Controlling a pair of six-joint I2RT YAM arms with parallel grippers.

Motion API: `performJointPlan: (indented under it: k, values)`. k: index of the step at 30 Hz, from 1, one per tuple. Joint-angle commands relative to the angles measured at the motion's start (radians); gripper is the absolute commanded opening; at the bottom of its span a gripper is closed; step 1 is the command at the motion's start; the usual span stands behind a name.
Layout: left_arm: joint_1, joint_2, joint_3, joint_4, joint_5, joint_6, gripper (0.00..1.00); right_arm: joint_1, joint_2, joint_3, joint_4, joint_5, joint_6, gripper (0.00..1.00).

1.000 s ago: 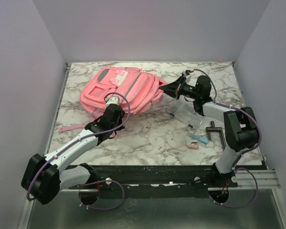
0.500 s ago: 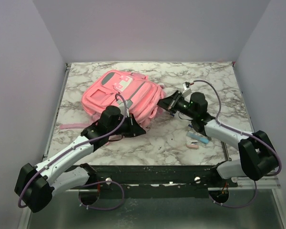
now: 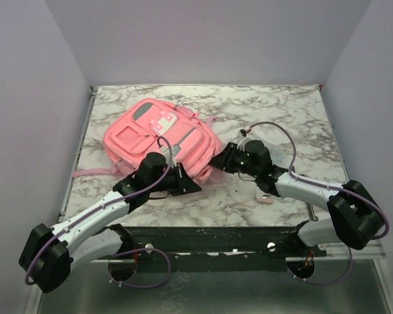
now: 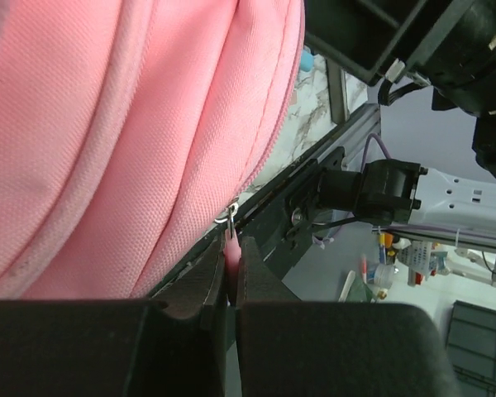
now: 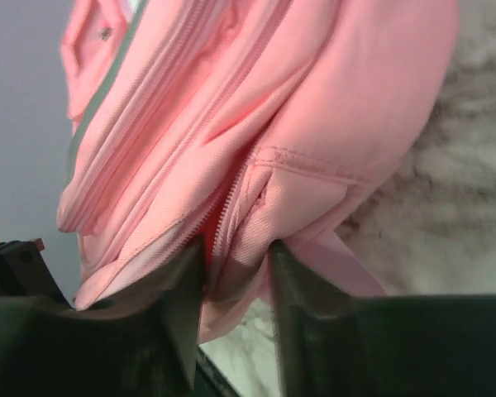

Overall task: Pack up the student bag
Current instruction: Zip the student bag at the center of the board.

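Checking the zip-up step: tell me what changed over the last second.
The bag shifted slightly left and nearer. The left gripper swung right along its near edge, jaws shut on the zipper pull. The right gripper came nearer, to the bag's near right corner; its jaws parted around a fold by the zipper. Left jaws stayed shut.

From above, the grey-veined white marble tabletop (image 3: pixel 281 111) lies open from 12 to 3 o'clock. The large soft pink fabric backpack (image 3: pixel 150 134) fills 9 to 11. The black-and-white left arm (image 3: pixel 98 209) and right arm (image 3: pixel 301 186) crowd its near edge from 5 to 7. A small pink-and-blue object (image 3: pixel 264 198) lies at 4.
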Motion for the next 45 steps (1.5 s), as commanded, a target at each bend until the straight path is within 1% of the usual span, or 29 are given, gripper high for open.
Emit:
performJointPlan:
  k: [1,2,3,4,6,8,12,14,16,17,18,19,21,23,25,28,31,35,39,41,45]
  values:
    - [0.022,-0.032,-0.038,0.116,0.098,-0.024,0.00,0.008,-0.043,0.011,-0.334,-0.046,-0.150,0.51]
    - [0.024,-0.025,-0.044,0.116,0.097,-0.019,0.00,0.007,-0.056,0.002,-0.373,-0.071,-0.148,0.61]
    - [0.024,-0.016,-0.050,0.116,0.094,-0.015,0.00,0.006,-0.070,-0.026,-0.380,-0.123,-0.134,0.70]
    - [0.024,-0.004,-0.055,0.116,0.093,-0.010,0.00,0.007,-0.093,-0.051,-0.375,-0.160,-0.114,0.73]
    - [0.025,0.038,-0.060,0.118,0.097,-0.002,0.00,0.018,-0.145,-0.109,-0.335,-0.212,-0.045,0.76]
    - [0.026,0.085,-0.067,0.119,0.099,-0.009,0.00,0.037,-0.194,-0.157,-0.254,-0.238,0.030,0.78]
    - [0.026,0.142,-0.117,0.175,0.132,-0.023,0.01,0.048,-0.253,-0.232,-0.145,-0.240,0.114,0.81]
    - [0.027,0.135,-0.147,0.202,0.137,-0.037,0.11,0.052,-0.234,-0.241,-0.088,-0.268,0.133,0.82]
    - [0.027,0.106,-0.166,0.214,0.146,-0.039,0.30,0.060,-0.192,-0.241,-0.033,-0.296,0.150,0.81]
    - [0.027,0.084,-0.173,0.215,0.144,-0.030,0.41,0.066,-0.173,-0.244,0.000,-0.304,0.156,0.81]
    - [0.027,0.065,-0.185,0.214,0.138,-0.025,0.50,0.076,-0.154,-0.250,0.024,-0.301,0.161,0.81]
    - [0.028,0.043,-0.195,0.214,0.129,-0.020,0.56,0.083,-0.137,-0.252,0.044,-0.297,0.163,0.81]
    - [0.037,0.008,-0.207,0.207,0.138,-0.022,0.64,0.097,-0.101,-0.244,0.064,-0.290,0.171,0.80]
    - [0.050,-0.032,-0.213,0.194,0.164,-0.029,0.66,0.122,-0.072,-0.243,0.098,-0.274,0.183,0.77]
    - [0.057,-0.096,-0.220,0.169,0.148,-0.025,0.69,0.156,-0.048,-0.237,0.113,-0.232,0.179,0.75]
    - [0.076,-0.191,-0.208,0.065,0.083,0.004,0.75,0.201,-0.023,-0.224,0.111,-0.168,0.193,0.72]
    - [0.088,-0.246,-0.173,-0.067,0.025,0.043,0.78,0.230,0.004,-0.219,0.120,-0.084,0.260,0.72]
    - [0.094,-0.311,-0.144,-0.179,-0.074,0.063,0.84,0.267,0.042,-0.197,0.140,-0.032,0.307,0.73]
    - [0.100,-0.362,-0.129,-0.269,-0.229,0.030,0.84,0.325,0.078,-0.140,0.075,0.062,0.267,0.73]
    - [0.108,-0.370,-0.132,-0.279,-0.263,0.001,0.84,0.346,0.089,-0.121,0.056,0.122,0.217,0.68]
    - [0.120,-0.373,-0.152,-0.272,-0.280,-0.069,0.78,0.356,0.105,-0.065,-0.033,0.224,0.101,0.59]
